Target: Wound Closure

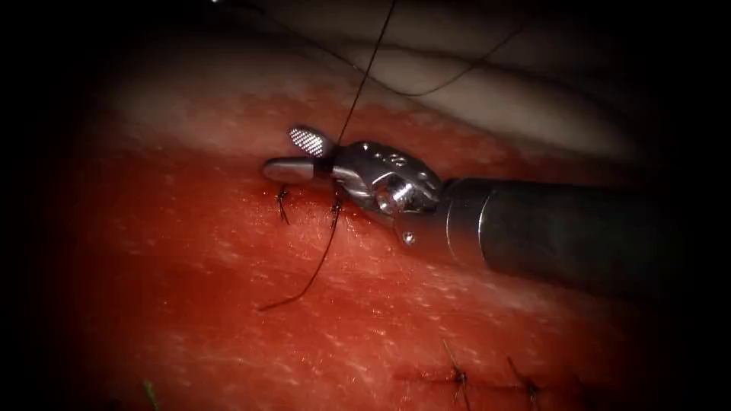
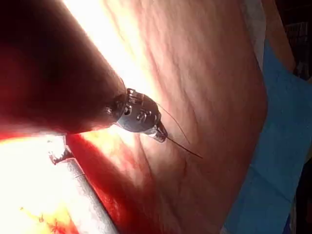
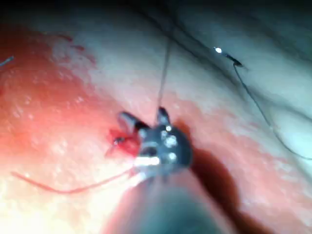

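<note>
My right tool (image 1: 283, 154) reaches in from the right with its jaws open over the stitched cut (image 1: 308, 192) in the tissue (image 1: 228, 259). A taut thread (image 1: 364, 76) comes down from above, passes between these open jaws near their hinge and ends at a knot (image 1: 335, 205). From the knot a loose tail (image 1: 308, 278) trails away over the tissue. The right wrist view shows the same open jaws (image 3: 143, 116) around the thread (image 3: 163, 73). My left tool (image 2: 162, 135) is shut on a thread (image 2: 185, 147). A needle lies loose on the pale tissue, so neither tool holds one.
A second knot (image 1: 283, 202) sits just left of the first. Two more stitches (image 1: 457, 374) (image 1: 529, 388) lie at the lower right. Slack thread (image 1: 457, 74) loops over pale tissue behind. The stitched tissue is red with pale streaks. The right tool's shaft (image 2: 83, 195) lies beside the left tool.
</note>
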Robot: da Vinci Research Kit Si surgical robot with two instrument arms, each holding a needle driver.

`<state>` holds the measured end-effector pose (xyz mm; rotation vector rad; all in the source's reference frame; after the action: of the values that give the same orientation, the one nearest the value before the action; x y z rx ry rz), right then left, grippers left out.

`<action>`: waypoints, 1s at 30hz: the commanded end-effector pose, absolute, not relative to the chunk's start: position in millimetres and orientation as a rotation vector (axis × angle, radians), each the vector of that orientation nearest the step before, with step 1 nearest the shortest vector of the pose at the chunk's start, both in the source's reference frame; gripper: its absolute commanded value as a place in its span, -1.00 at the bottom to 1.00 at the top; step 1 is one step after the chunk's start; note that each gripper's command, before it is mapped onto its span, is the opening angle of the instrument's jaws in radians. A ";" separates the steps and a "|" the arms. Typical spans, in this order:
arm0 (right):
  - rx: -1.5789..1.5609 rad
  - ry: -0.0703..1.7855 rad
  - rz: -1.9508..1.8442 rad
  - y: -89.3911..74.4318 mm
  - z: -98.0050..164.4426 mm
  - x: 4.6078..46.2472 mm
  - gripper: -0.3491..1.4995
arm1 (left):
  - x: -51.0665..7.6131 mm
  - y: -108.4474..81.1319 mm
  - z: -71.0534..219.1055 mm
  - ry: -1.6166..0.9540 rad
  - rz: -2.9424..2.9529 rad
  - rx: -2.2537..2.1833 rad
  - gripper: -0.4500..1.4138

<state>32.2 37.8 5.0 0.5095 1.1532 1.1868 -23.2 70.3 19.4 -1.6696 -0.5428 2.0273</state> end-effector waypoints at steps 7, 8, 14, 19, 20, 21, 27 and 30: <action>0.541 1.170 1.154 37.6 5.2 32.9 -1.00 | -23.7 70.3 20.1 -0.541 2.030 -1.671 -0.89; 0.538 1.173 1.139 37.5 5.2 32.8 -1.00 | -23.7 70.2 20.1 -0.541 2.031 -1.671 -0.89; 0.441 1.229 1.071 38.0 4.9 32.9 -1.00 | -23.7 69.9 20.1 -0.541 2.033 -1.673 -0.89; 0.312 1.287 1.141 39.8 3.9 31.0 0.51 | -23.1 70.6 21.0 -0.539 2.040 -1.689 -0.89; 0.289 1.278 1.153 40.4 3.2 29.4 0.69 | -22.7 70.9 21.9 -0.527 2.049 -1.682 -0.89; 0.277 1.272 1.157 40.5 2.9 28.6 0.73 | -22.4 70.9 22.5 -0.518 2.054 -1.675 -0.89; 0.216 1.240 1.179 38.3 1.3 23.0 0.82 | -21.7 70.3 28.0 -0.462 2.102 -1.652 -0.89; 0.203 1.237 1.174 36.9 0.4 21.6 0.82 | -22.0 68.8 30.8 -0.459 2.110 -1.634 -0.89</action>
<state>20.0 35.6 -0.7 0.2018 1.2293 1.1731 -21.5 67.1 33.0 -1.6151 -0.4676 2.1088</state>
